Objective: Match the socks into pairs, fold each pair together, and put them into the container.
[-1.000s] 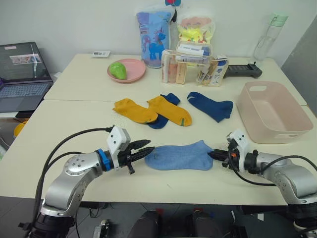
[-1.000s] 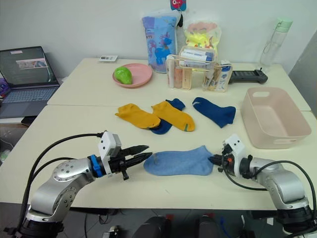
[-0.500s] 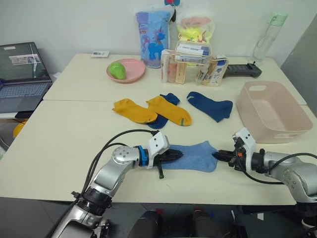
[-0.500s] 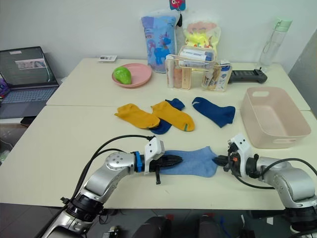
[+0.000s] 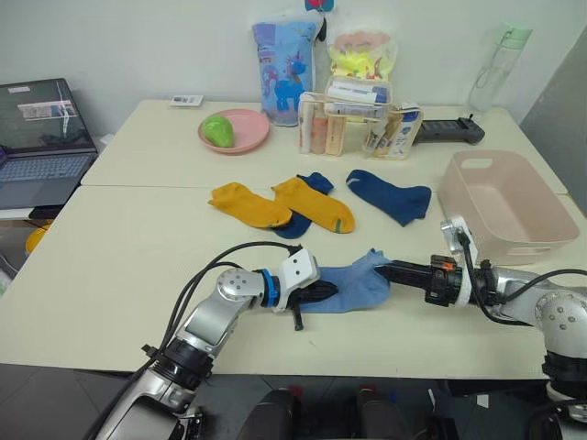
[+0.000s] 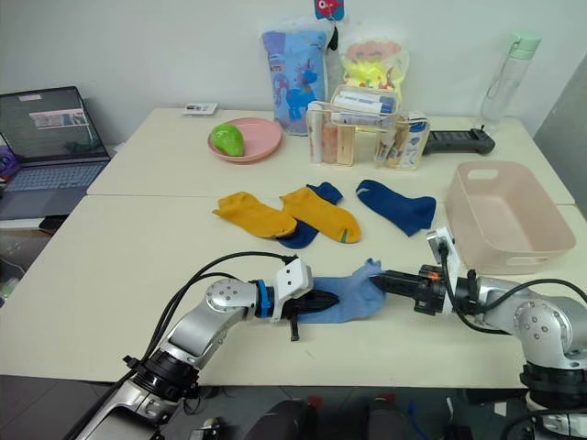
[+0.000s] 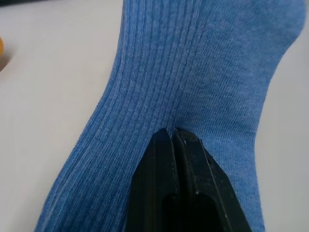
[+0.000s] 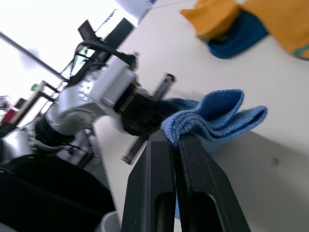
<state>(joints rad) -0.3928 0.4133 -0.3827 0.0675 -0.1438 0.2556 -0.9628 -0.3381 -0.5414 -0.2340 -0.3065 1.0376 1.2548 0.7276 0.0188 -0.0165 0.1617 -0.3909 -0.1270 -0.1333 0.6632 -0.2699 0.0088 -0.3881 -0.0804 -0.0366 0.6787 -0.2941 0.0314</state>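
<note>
A light blue sock [image 5: 356, 284] lies near the table's front edge. My left gripper [image 5: 321, 291] is shut on its middle, and in the left wrist view the ribs bunch at the fingertips [image 7: 172, 131]. My right gripper [image 5: 378, 269] is shut on the sock's right end [image 8: 212, 118], holding it raised and curled over toward the left. Further back lie two mustard yellow socks [image 5: 248, 204] [image 5: 316, 203], one over a navy sock [image 5: 298, 223], with another navy sock [image 5: 390, 195] to their right. The pale pink container [image 5: 503, 206] stands empty at the right.
At the back of the table are a pink plate [image 5: 240, 137] with a green item, a clear organiser box [image 5: 358, 124], two printed bags, a black remote [image 5: 449, 131] and a bottle [image 5: 495, 69]. A laptop [image 5: 41, 137] sits at the far left.
A second ago my left gripper was open beside the sock; it moved onto it and shut. My right gripper has since pulled the sock's right end up and leftward.
</note>
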